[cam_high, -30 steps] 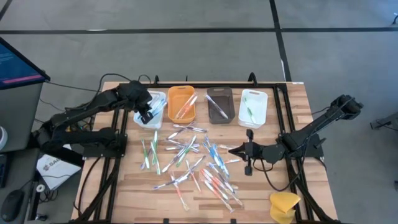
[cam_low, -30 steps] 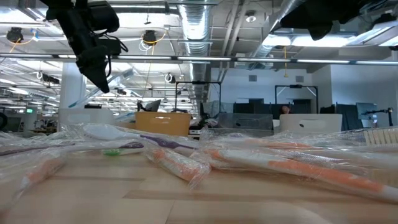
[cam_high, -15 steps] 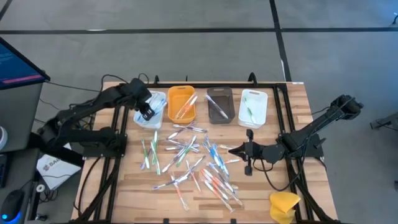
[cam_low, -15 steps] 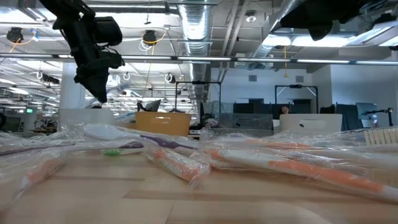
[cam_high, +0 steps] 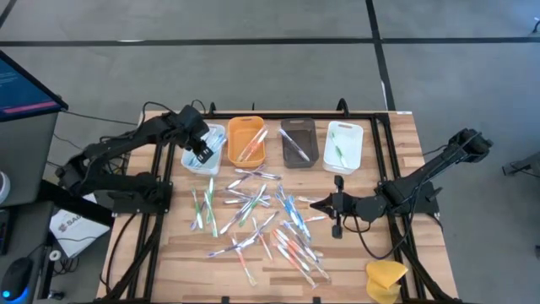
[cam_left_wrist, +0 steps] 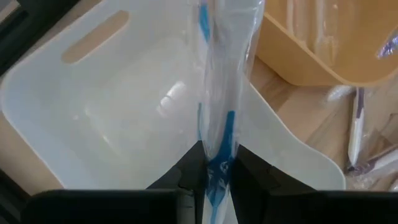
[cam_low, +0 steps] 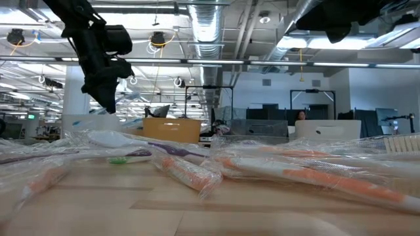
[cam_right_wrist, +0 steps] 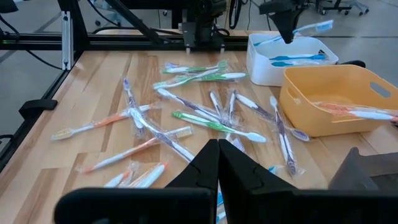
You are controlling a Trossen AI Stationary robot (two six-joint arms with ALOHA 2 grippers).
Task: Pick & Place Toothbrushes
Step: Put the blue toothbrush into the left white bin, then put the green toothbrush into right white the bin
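While the left pincer (cam_left_wrist: 213, 177) hangs over the white tray (cam_left_wrist: 93, 124), its fingers clamp a blue toothbrush (cam_left_wrist: 214, 93) sealed in a clear wrapper. More wrapped toothbrushes (cam_high: 257, 215), with blue, green, orange and clear handles, lie scattered on the bench (cam_high: 177, 245) just beside that tray. Little writing is legible. Well apart from the tray, the right pincer (cam_high: 338, 205) rests closed and empty.
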